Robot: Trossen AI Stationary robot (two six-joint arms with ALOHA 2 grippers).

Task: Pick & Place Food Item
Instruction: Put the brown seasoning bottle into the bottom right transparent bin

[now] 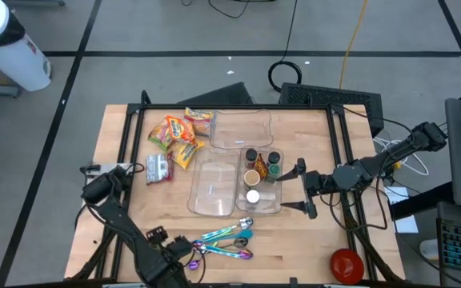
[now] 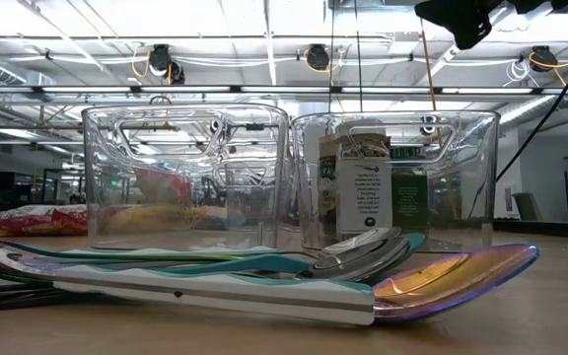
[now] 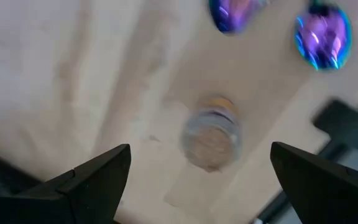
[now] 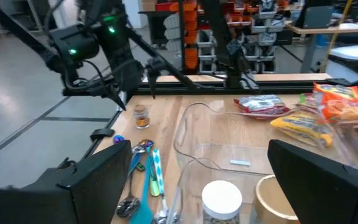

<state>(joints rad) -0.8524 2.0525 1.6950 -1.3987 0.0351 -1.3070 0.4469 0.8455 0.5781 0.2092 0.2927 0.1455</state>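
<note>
Three clear bins (image 1: 214, 186) are sitting together at the middle of the table (image 1: 310, 248). Spice jars (image 1: 260, 164) are standing in the right bin. Snack packets (image 1: 176, 132) are lying left of the far bin, with another packet (image 1: 158, 167) nearer. Spoons (image 1: 229, 240) are lying near the front edge, before the bins. A small jar (image 3: 211, 132) is standing left of the spoons, under the left claw (image 3: 201, 177). The right claw (image 1: 300, 190) is hanging just right of the bins.

A small jar (image 3: 211, 138) stands on the wooden table (image 3: 55, 74) between the left pincer's (image 3: 201, 177) spread fingers.
</note>
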